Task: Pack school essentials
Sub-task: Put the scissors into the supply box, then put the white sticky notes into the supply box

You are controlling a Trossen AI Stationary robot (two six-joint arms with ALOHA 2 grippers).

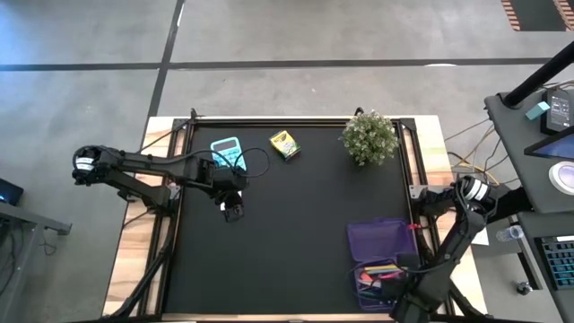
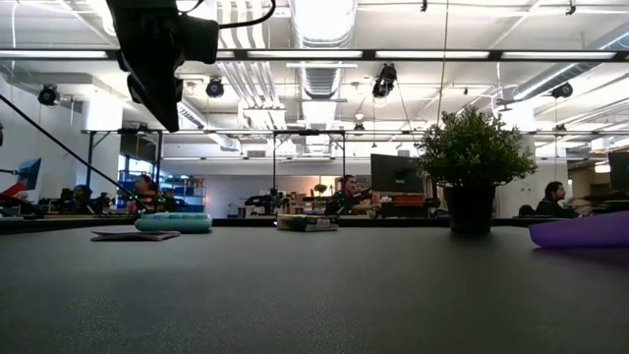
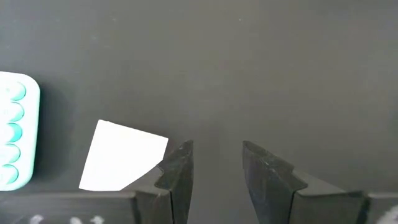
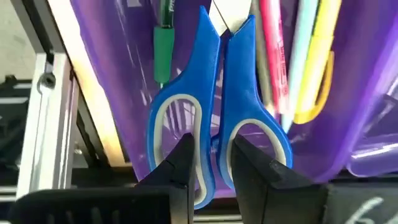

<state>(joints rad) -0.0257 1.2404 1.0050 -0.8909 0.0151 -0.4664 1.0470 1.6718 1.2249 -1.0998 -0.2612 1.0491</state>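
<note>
Blue-handled scissors [image 4: 214, 93] point away from my right gripper [image 4: 213, 149] into the open purple case [image 1: 381, 242], and the gripper is shut on them. A green marker [image 4: 163, 53] and pink, teal and yellow pens [image 4: 292, 56] lie in the case. My left gripper [image 3: 214, 168] hovers open over the black mat with nothing between its fingers. Beside it a white note pad [image 3: 121, 158] lies flat, and a teal calculator [image 1: 227, 152] lies a little farther off. The yellow crayon box [image 1: 284, 144] lies at the far middle. My right gripper pinches the scissors' handles where the two loops meet [image 4: 213, 134], the inner sides of both loops between its two fingers. The fingers come from above, pointing steeply down. The scissors hang blades-down into the case; their tips are out of view.
A potted plant [image 1: 369, 136] stands at the mat's far right. Metal frame rails [image 4: 43, 124] run beside the case along the table's right edge. Bare mat [image 1: 296, 242] lies between the two arms. People sit at desks in the room beyond the table.
</note>
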